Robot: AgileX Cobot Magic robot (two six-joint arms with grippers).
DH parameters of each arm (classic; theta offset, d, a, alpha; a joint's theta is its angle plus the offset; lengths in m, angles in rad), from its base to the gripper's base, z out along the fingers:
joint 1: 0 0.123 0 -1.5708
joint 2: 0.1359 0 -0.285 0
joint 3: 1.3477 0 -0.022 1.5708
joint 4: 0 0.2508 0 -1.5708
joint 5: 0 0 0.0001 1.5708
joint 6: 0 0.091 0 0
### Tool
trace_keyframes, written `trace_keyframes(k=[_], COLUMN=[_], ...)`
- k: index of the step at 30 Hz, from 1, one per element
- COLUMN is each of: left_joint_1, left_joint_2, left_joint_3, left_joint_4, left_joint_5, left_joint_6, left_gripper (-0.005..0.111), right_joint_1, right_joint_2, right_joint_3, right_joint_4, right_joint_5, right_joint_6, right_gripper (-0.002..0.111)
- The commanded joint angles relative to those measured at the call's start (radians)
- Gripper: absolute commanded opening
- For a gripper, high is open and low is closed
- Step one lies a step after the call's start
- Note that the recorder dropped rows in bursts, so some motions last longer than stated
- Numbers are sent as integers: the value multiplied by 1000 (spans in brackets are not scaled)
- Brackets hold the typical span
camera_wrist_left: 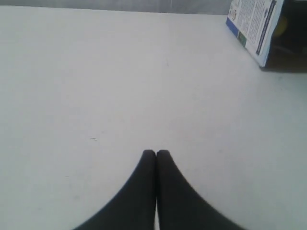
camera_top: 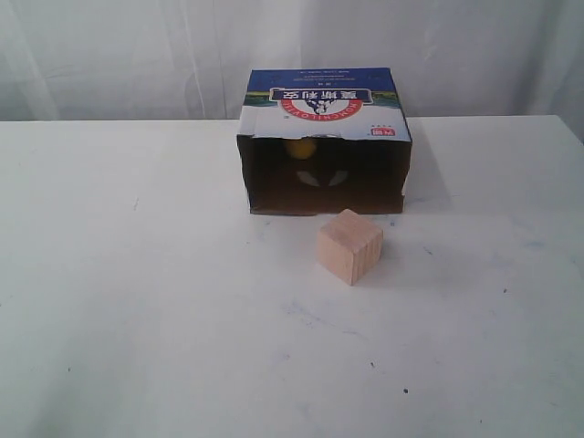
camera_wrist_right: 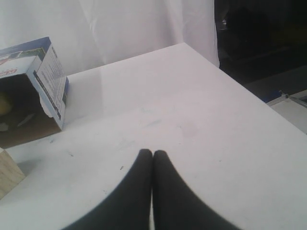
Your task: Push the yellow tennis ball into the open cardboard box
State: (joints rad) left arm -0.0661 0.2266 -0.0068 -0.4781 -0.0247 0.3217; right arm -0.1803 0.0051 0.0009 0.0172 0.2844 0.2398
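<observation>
Ball point(camera_top: 299, 147) lies inside box point(camera_top: 324, 105), far back: task looks done. Cube point(camera_top: 349, 246) just outside box mouth. Left gripper point(camera_wrist_left: 156, 153) and right gripper point(camera_wrist_right: 152, 153) closed, empty, away from box.

All the lettering stood on the cardboard box point(camera_top: 324, 100). On its blue and white top, in the upper middle of the exterior view, a row of four white Chinese characters point(camera_top: 321, 95) lay upside down to the camera. Just below them a red arched banner point(camera_top: 321, 111) bore white Latin capitals, too blurred to spell out. A small red tag point(camera_top: 387, 134) with white marks sat at the top's lower right corner. In the left wrist view a white side panel point(camera_wrist_left: 249, 24) carried columns of fine print, and in the right wrist view a white flap point(camera_wrist_right: 52, 81) did the same. Neither could be read.
</observation>
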Motion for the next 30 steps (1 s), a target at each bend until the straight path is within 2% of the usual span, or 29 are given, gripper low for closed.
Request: trace_keyframes(k=[1, 2, 5, 13, 27, 30], left_joint_1=[54, 67, 65, 65, 63, 63], left_joint_2=[-98, -125, -146, -227, -227, -227], left_joint_3=[7, 7, 7, 7, 7, 7], left_joint_4=[376, 438, 464, 478, 478, 478], left_joint_5=[135, 194, 275, 278, 271, 271], left_joint_6=[-181, -283, -463, -420, -427, -427], left_gripper=[0, 0, 0, 0, 0, 0], right_joint_1=[-10, -10, -10, -10, -10, -10], right_joint_2=[-5, -5, -5, -5, -5, -5], right_joint_3=[-1, -1, -1, -1, -1, -1], right_joint_4=[-9, -9, -9, -9, -9, -9], right_joint_5=[-1, -1, -1, -1, 2, 79], right_joint_6=[0, 0, 0, 0, 0, 0], right_gripper=[0, 0, 0, 0, 0, 0])
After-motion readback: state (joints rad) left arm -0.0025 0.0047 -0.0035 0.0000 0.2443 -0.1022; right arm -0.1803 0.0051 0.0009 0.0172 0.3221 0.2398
